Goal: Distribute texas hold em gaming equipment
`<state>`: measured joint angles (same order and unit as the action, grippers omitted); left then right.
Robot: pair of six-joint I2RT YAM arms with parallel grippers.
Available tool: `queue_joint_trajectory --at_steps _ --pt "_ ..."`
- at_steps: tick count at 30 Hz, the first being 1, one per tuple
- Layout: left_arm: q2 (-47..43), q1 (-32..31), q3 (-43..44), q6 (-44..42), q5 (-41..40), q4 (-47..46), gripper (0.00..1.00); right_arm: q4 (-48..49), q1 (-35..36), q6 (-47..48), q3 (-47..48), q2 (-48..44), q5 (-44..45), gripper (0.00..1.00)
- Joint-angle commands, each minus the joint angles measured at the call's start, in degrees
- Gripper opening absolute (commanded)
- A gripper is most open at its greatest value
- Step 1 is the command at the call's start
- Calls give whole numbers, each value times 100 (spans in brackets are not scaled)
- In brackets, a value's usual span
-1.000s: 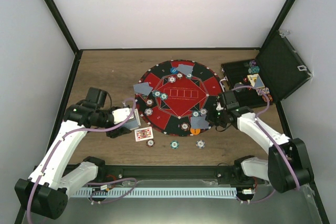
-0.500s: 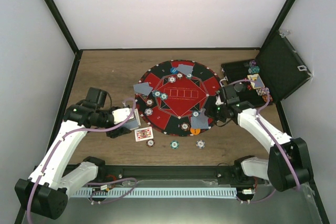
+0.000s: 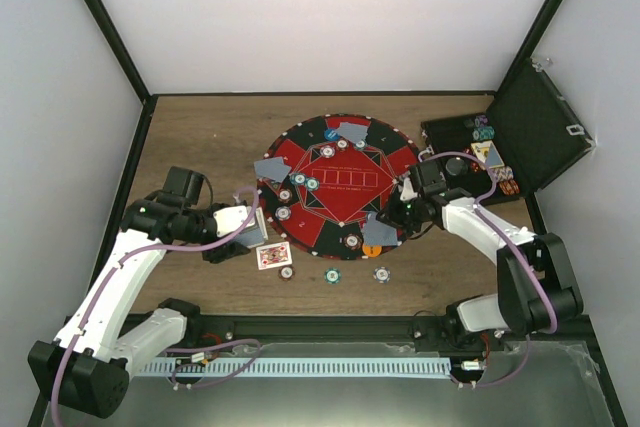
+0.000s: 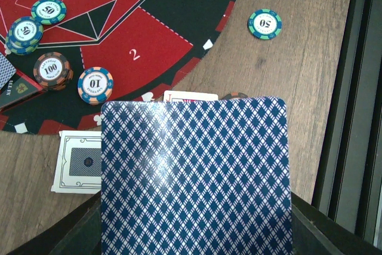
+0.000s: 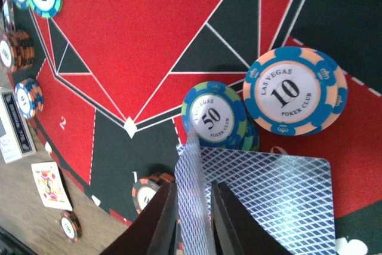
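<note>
My left gripper (image 3: pixel 251 221) hovers off the left rim of the round red-and-black mat (image 3: pixel 340 197), shut on a blue-backed playing card (image 4: pixel 196 177) that fills the left wrist view. My right gripper (image 5: pixel 194 192) is over the mat's near-right seat. Its jaws stand slightly apart, with a second blue-backed card (image 5: pixel 191 207) on edge between them. That card leans over a card lying flat (image 5: pixel 280 198). Beside it sit a teal 50 chip (image 5: pixel 213 116) and a blue 10 chip (image 5: pixel 294 91). More chips and cards are spread around the mat.
A face-up card (image 3: pixel 274 255) and three chips (image 3: pixel 332 275) lie on the wood in front of the mat. A white-bordered card (image 4: pixel 80 162) lies by the mat's left rim. The open black case (image 3: pixel 500 147) stands at the right. White walls enclose the table.
The right gripper moved a little left and further onto the mat with its card, and its jaws eased apart. The left arm has not moved.
</note>
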<state>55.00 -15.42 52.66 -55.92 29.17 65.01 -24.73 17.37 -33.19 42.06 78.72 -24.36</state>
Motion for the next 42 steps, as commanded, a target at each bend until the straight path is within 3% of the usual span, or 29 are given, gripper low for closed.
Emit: queue_joint_trajectory --at_steps 1,5,14,19,26,33,42 --pt "-43 4 86 -63 124 -61 4 -128 -50 128 113 23 396 24" --pt "-44 4 95 -63 129 -51 4 -459 -51 168 232 -30 944 38" --pt "-46 8 130 -69 166 -24 4 -1075 -54 84 677 -434 1864 52" --pt "-40 4 139 -69 216 -37 4 -592 262 -368 773 -888 651 65" --pt "-8 4 174 -52 222 -43 4 1566 1654 -1748 758 -475 -1123 86" --pt "-68 4 144 -51 238 -33 4 3004 2800 -2399 1305 661 -1731 89" --pt "-100 4 149 -100 221 3 4 3590 3411 -2669 1981 1759 -1998 89"
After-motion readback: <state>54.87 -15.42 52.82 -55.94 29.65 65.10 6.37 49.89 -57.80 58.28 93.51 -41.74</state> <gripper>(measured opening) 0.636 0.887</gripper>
